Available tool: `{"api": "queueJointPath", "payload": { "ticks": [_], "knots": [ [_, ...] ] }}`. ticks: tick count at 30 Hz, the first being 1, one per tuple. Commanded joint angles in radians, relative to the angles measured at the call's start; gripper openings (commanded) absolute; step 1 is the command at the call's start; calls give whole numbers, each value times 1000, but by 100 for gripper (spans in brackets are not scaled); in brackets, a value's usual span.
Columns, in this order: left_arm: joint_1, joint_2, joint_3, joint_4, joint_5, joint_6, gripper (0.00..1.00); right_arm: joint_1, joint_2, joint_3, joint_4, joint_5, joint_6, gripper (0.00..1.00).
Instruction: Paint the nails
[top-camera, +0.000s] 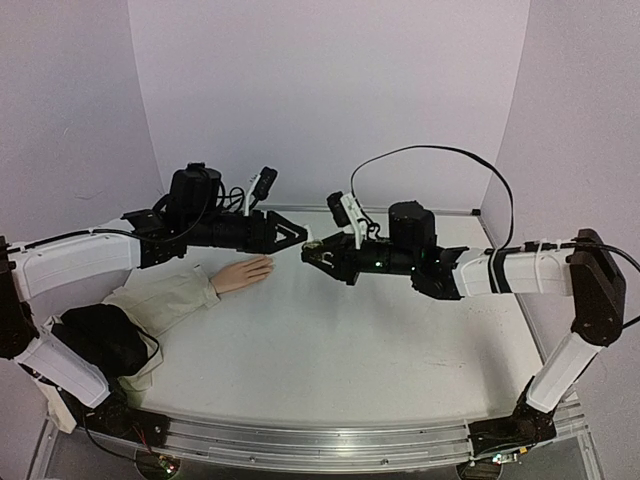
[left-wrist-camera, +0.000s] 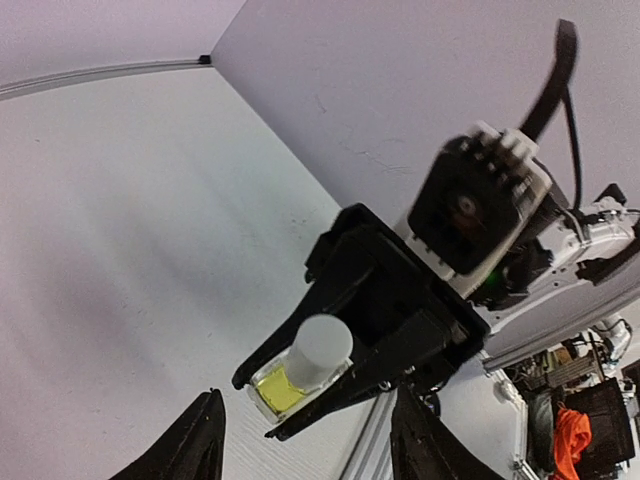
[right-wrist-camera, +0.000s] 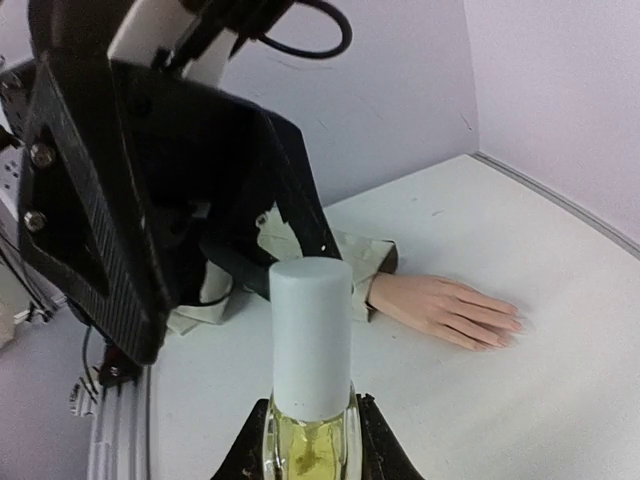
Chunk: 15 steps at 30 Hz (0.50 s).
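We show the right gripper clamped on the capped bottle, with the left gripper spread wide beside it. The nails of the hand, lying far left, look unpainted, so all painting is left.

The white table carries a pale peach mannequin hand, lying flat and palm down on its left half, fingers pointing right. Its beige fabric sleeve trails toward the near left corner. The nails are barely distinguishable from the skin.
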Motion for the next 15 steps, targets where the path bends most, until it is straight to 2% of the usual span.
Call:
{"api": "queueJointPath", "payload": {
  "ticks": [1, 5, 15],
  "knots": [
    [8, -31, -26, 202, 167, -56, 57, -26, -25, 31, 154, -332, 168, 0],
    [7, -23, -24, 260, 219, -89, 52, -26, -2, 54, 197, -373, 210, 0],
    [7, -4, -21, 272, 235, -95, 24, -27, 15, 47, 232, -334, 222, 0]
  ]
}}
